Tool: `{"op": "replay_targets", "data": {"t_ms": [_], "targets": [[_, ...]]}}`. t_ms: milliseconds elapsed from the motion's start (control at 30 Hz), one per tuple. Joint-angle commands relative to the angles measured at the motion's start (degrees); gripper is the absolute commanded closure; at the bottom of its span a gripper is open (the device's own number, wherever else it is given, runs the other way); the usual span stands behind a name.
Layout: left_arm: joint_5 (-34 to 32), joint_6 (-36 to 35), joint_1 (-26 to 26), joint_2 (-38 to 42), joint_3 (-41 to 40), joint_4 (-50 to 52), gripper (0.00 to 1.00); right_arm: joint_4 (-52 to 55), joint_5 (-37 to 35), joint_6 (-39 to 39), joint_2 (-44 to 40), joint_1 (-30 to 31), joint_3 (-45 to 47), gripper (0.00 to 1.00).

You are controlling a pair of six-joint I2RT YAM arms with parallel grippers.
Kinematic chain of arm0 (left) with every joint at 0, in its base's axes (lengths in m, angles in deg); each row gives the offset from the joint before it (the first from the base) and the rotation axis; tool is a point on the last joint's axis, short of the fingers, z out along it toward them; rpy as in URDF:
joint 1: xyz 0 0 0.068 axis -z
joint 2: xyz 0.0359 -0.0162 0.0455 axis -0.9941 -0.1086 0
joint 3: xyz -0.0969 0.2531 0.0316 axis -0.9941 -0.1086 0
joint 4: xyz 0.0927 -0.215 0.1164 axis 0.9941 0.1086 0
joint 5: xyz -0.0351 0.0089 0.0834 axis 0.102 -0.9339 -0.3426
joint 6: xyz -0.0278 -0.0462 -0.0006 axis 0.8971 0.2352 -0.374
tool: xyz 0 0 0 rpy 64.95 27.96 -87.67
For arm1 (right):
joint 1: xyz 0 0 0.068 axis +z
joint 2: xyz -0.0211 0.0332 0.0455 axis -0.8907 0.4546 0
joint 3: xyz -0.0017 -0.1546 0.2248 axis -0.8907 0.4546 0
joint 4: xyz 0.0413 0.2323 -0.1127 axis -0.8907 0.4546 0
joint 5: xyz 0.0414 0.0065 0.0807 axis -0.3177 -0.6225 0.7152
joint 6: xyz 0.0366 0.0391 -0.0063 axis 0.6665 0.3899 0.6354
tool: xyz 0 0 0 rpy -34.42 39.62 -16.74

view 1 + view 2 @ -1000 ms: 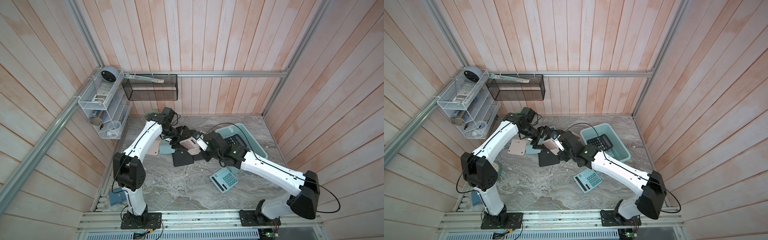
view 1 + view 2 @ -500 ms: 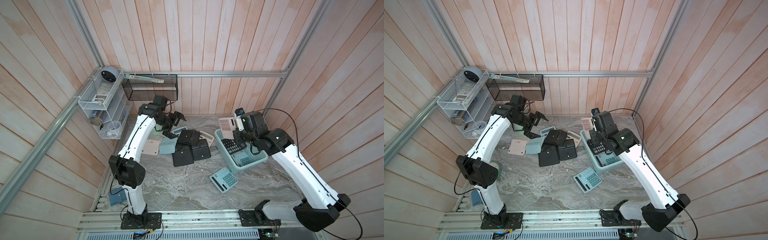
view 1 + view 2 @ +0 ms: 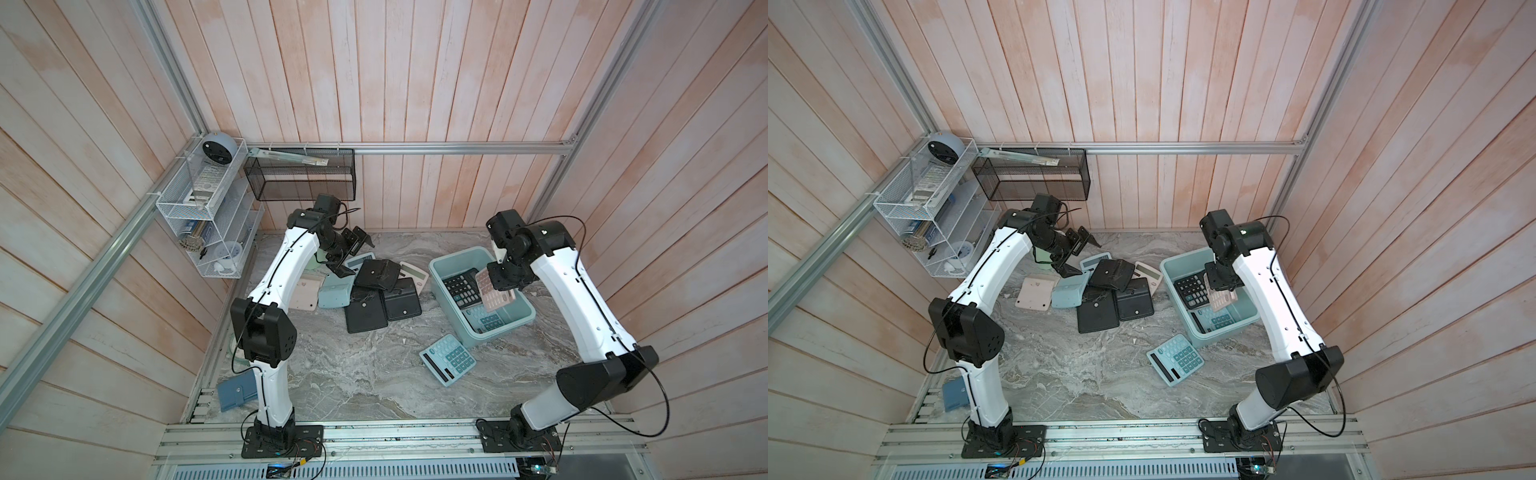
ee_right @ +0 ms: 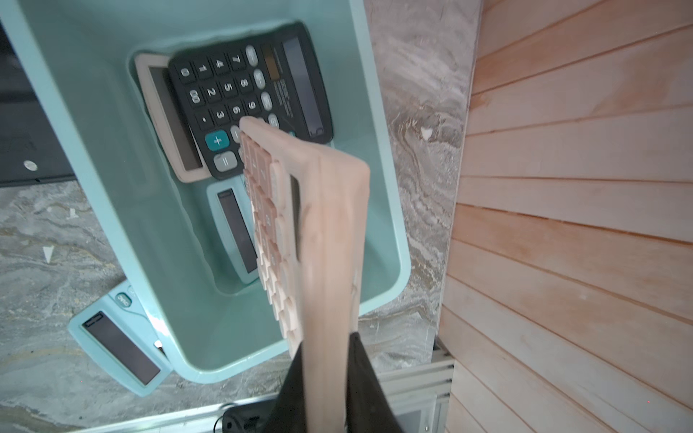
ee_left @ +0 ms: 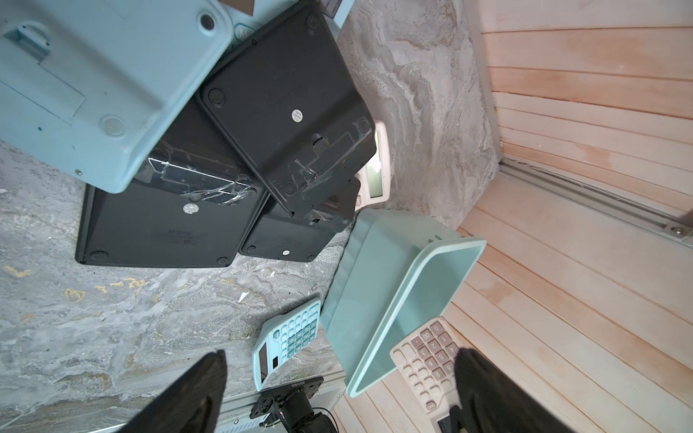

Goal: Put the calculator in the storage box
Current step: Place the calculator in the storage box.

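My right gripper point(image 3: 500, 286) point(image 4: 325, 337) is shut on one end of a pink calculator point(image 3: 492, 294) point(image 3: 1221, 299) point(image 4: 322, 225). The calculator hangs tilted, keys sideways, over the inside of the light teal storage box point(image 3: 524, 309) point(image 3: 1183, 328) point(image 4: 123, 195). In the box lie a black calculator point(image 4: 247, 86), a teal one point(image 4: 232, 225) and a beige one point(image 4: 165, 123) partly under the black. My left gripper point(image 3: 353, 253) point(image 3: 1075, 253) point(image 5: 341, 356) stands open and empty above the back left of the calculator pile.
A pile of face-down calculators lies mid-table: black ones point(image 3: 376, 274) point(image 3: 365, 316), a teal one point(image 3: 334, 291), a pink one point(image 3: 305, 293). A teal calculator point(image 3: 448, 359) lies face up just in front of the box. A black mesh basket point(image 3: 303, 178) and a wire shelf point(image 3: 199, 195) hang on the walls.
My right arm swung from the pile at mid-table to the box with the pink calculator and now holds it over the inside. My left gripper drew back from the pile, open.
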Motion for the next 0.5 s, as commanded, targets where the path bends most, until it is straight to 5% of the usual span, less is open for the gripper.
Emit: {"op": "replay_targets", "data": {"t_ms": [0,200,467], "targets": [[0.1,-3.4,-0.5,-1.4,-0.4,0.5,0.0,6.7,3.8,-0.1,2.8,-0.5,-2.5,1.0],[-0.2,-5.0,-1.4,-2.1,-1.6,1.1,0.0,10.5,11.2,-3.6,10.7,-0.5,-1.1,1.0],[-0.6,-6.2,-1.7,-1.7,-2.7,1.8,0.0,7.9,15.1,-2.4,10.3,-0.8,4.4,1.0]]}}
